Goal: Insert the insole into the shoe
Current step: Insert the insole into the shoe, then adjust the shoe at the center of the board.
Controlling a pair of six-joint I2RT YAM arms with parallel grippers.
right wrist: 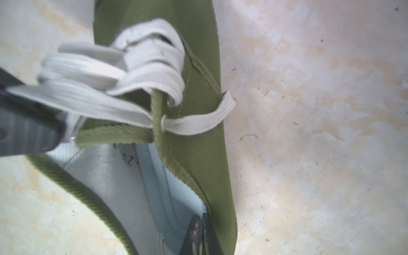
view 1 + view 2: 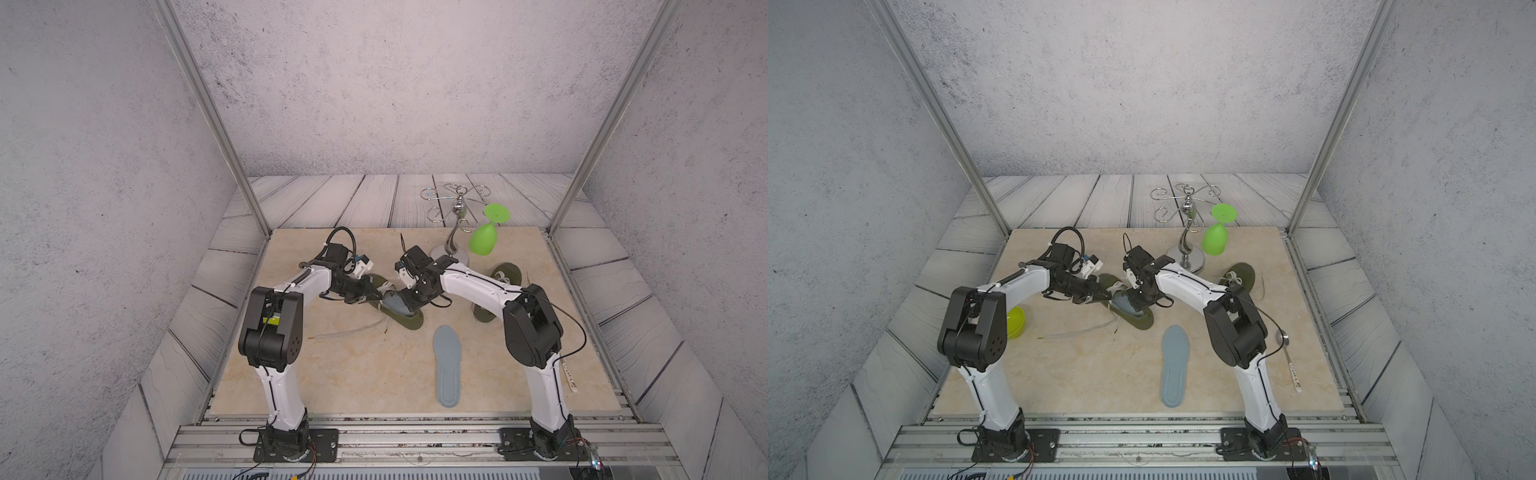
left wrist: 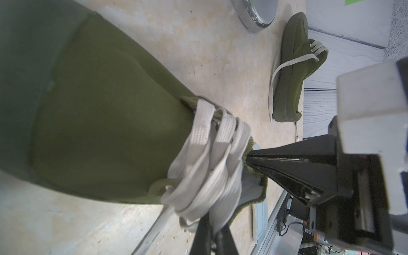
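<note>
An olive green shoe (image 2: 411, 322) (image 2: 1140, 322) with white laces lies mid-table between my two arms. A blue-grey insole (image 2: 395, 309) (image 1: 159, 176) sits partly inside it, its heel end rising out of the opening. My left gripper (image 2: 380, 296) (image 3: 212, 225) is shut on the shoe's tongue under the laces and holds it up. My right gripper (image 2: 405, 300) (image 1: 202, 217) is shut, its tips down in the opening against the insole's edge beside the shoe's side wall. The shoe's toe (image 3: 99, 110) fills the left wrist view.
A second blue-grey insole (image 2: 448, 365) lies flat near the front. A second olive shoe (image 2: 505, 274) sits behind my right arm. A chrome glass stand (image 2: 453, 245) with a green glass (image 2: 484, 241) stands at the back. A green bowl (image 2: 1016, 322) is behind my left arm, a spoon (image 2: 1291, 365) at the right.
</note>
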